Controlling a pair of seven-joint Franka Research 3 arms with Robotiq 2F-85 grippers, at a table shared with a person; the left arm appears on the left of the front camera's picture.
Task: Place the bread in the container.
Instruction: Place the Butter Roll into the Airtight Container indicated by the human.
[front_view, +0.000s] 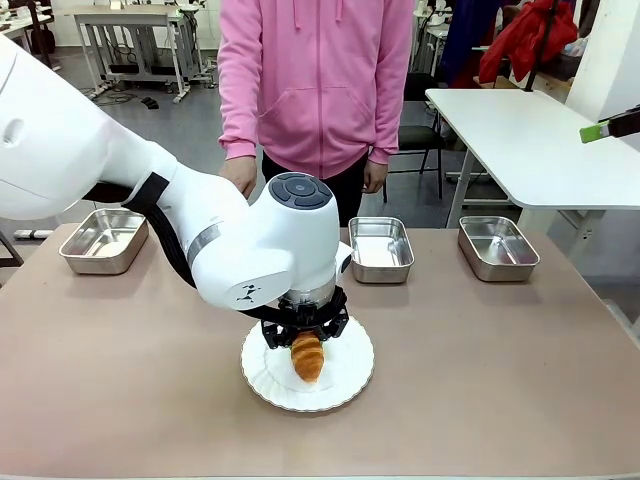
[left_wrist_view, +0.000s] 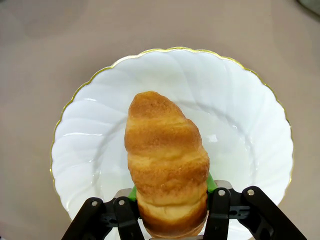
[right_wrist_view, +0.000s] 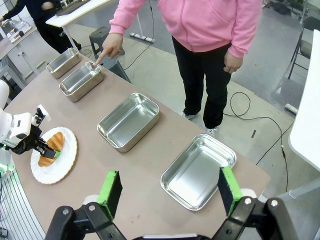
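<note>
The bread (left_wrist_view: 167, 160), a golden-brown croissant, lies on a round white scallop-edged plate (left_wrist_view: 240, 115) at the table's front middle (front_view: 307, 357). My left gripper (front_view: 305, 335) reaches down over it, and its green pads press the croissant's near end from both sides (left_wrist_view: 172, 210). The person's finger (right_wrist_view: 97, 61) points at a steel container (right_wrist_view: 80, 81), the second in the far row; in the front view my left arm hides it. High above the table, my right gripper (right_wrist_view: 169, 192) hangs open with nothing between its fingers.
Three more like steel trays stand along the far edge (front_view: 104, 240) (front_view: 380, 250) (front_view: 497, 247). The person in a pink hoodie (front_view: 315, 80) stands behind the table. Bare tabletop lies to either side of the plate. A white table (front_view: 530, 130) stands at the back right.
</note>
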